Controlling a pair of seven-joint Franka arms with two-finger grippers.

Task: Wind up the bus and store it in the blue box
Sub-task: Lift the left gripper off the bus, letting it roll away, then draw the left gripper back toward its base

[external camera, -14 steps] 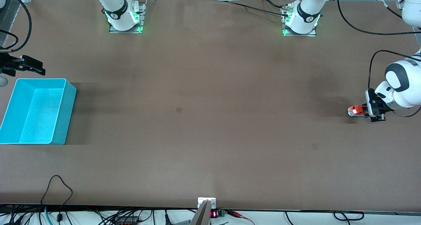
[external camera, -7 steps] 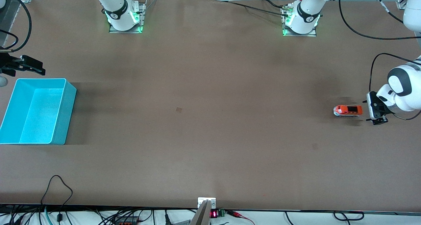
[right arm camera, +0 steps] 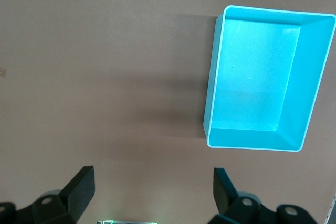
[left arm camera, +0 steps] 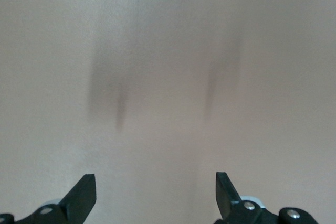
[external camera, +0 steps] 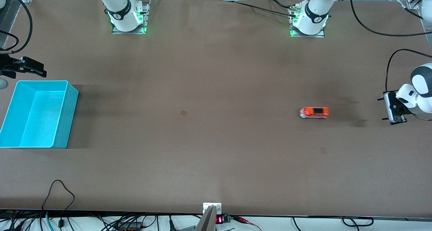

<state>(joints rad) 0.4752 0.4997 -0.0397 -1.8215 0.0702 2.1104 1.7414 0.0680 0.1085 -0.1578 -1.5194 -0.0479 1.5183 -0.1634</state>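
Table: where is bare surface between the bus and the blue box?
The whole brown stretch from the bus to the blue box is bare table. Crowding only at the ends: right claw beside the box, left claw open.

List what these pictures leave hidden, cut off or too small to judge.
- Bus: front view only, too small to show any wind-up part; neither wrist view catches it.
- Left end effector: its arm is cut off by the front view's edge; its own wrist view shows bare table between open fingers.
- Right end effector: mostly cut off at the front view's edge above the blue box.
- Blue box: one corner cut by the front view's edge.
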